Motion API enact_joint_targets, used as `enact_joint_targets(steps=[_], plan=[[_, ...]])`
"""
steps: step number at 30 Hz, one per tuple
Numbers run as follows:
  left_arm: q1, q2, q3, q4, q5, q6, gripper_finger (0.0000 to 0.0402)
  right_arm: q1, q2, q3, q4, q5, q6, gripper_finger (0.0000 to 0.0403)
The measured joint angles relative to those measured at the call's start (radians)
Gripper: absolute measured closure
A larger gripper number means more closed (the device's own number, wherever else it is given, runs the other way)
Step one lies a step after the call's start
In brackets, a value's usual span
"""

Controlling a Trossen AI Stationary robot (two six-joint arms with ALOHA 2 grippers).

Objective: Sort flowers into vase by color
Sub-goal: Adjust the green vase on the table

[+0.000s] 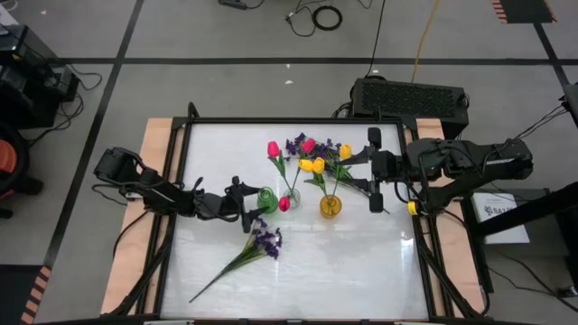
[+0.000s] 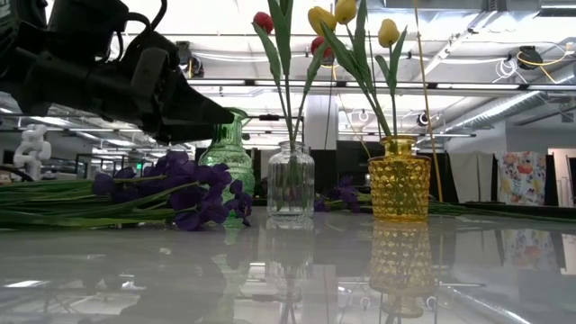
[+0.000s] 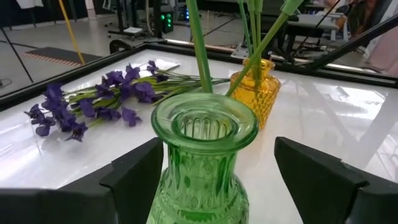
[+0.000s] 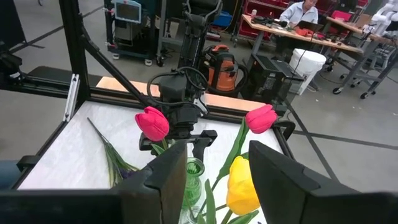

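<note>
bracketing the green vase (image 3: 202,158) with spread jaws, the left gripper (image 1: 242,200) is seen at about 9 o'clock of the table centre, nothing pinched yet. the vase stands empty; a purple sprig (image 1: 264,241) lies just at its 6 o'clock. the clear vase (image 2: 290,182) holds pink-red tulips (image 1: 274,149), the yellow vase (image 1: 330,206) yellow tulips (image 1: 314,165). the right gripper (image 1: 374,169) hangs near 2 o'clock, jaws parted, empty. steadying the vase seems in hand; a sprig must be lifted next.

black jointed arms, blocky dark claws
</note>
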Motion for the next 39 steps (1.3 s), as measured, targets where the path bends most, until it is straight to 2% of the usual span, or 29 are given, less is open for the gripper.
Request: enact_joint_targets(steps=[10,19,26,39], plan=[[0.023,0.0,0.0,0.005,-0.035,0.027,0.0088,0.0,0.0,0.0,0.0,0.0,0.0,0.0239],[0.05,0.011,0.0,-0.017,-0.014,0.051,0.0089,0.0,0.0,0.0,0.0,0.0,-0.003,0.0239],[0.062,0.011,0.0,0.025,0.019,0.062,0.0091,0.0,0.0,0.0,0.0,0.0,-0.003,0.0239],[0.069,0.011,0.0,0.014,0.038,0.058,0.018,0.0,0.0,0.0,0.0,0.0,-0.004,0.0239]])
